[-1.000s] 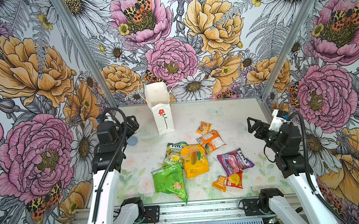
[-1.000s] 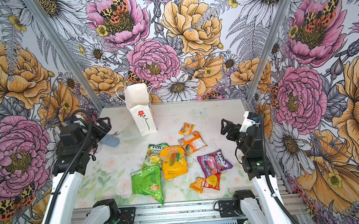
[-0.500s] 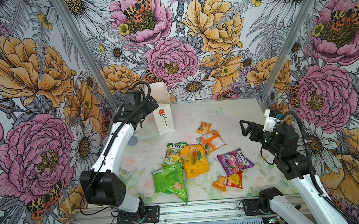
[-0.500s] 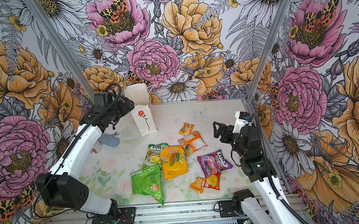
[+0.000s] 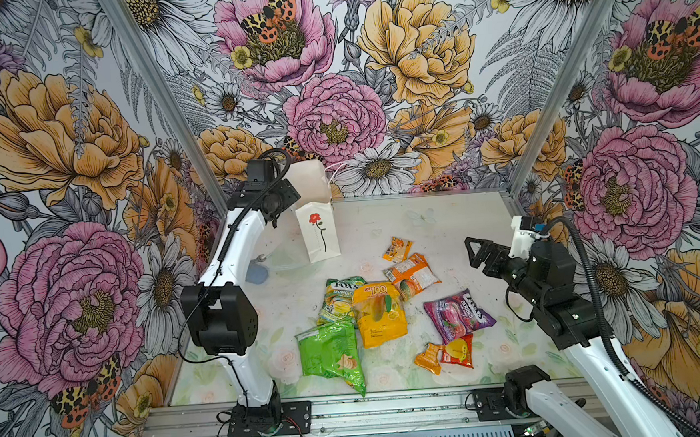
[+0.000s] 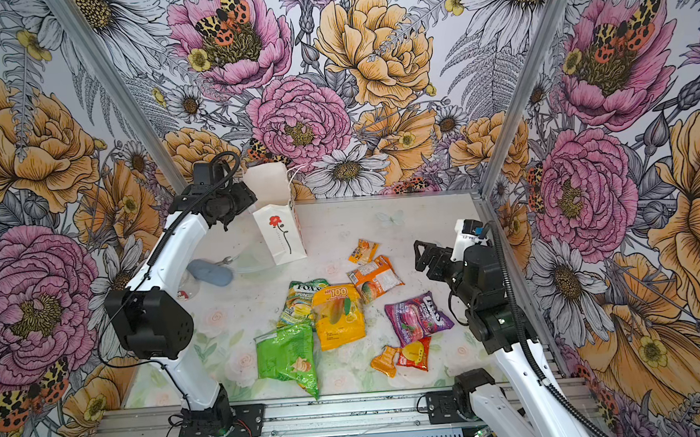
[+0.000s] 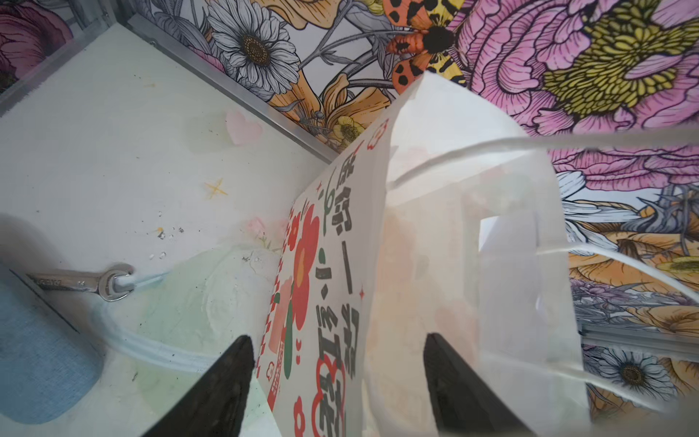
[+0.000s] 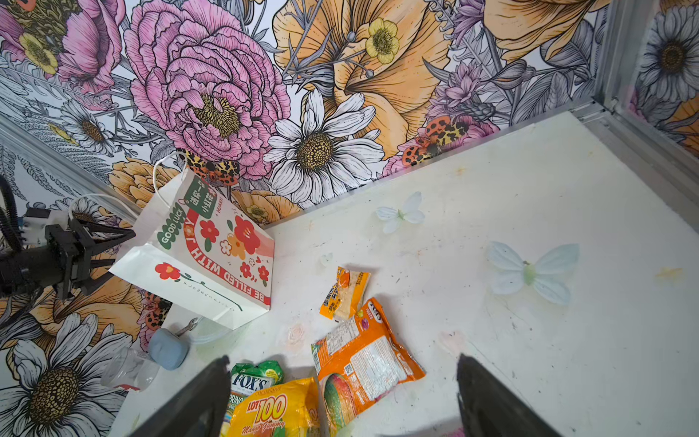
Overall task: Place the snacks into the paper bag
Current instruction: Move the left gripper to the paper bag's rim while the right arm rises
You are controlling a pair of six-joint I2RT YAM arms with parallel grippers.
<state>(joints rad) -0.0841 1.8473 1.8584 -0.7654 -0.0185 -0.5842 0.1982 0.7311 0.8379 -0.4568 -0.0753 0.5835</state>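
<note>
Reading the table [image 5: 444, 218] as a clock face with twelve at the back wall, the paper bag [image 5: 318, 234] stands upright at about eleven. Its mouth is open and its red flower faces six. My left gripper [image 7: 336, 336] is at the bag's nine o'clock side, up at the rim. Its jaws are apart and straddle that printed side wall, with one finger [image 7: 223, 382] outside and the other seemingly inside the mouth. I see no pinch on the paper, and they hold nothing.

My right gripper [image 5: 473, 252] hovers above the table at three o'clock, jaws spread wide and empty, pointing toward nine.

The snacks all lie on the table outside the bag. A small orange packet [image 5: 397, 250] and a larger orange packet [image 5: 412, 276] sit just past centre toward one. The green-yellow packet [image 5: 338, 299] is partly under the yellow packet [image 5: 379, 317] at centre. The large green packet [image 5: 329, 352] lies toward seven, and the purple packet [image 5: 456, 315] toward four. The small red packet [image 5: 456, 350] lies toward five.
</note>
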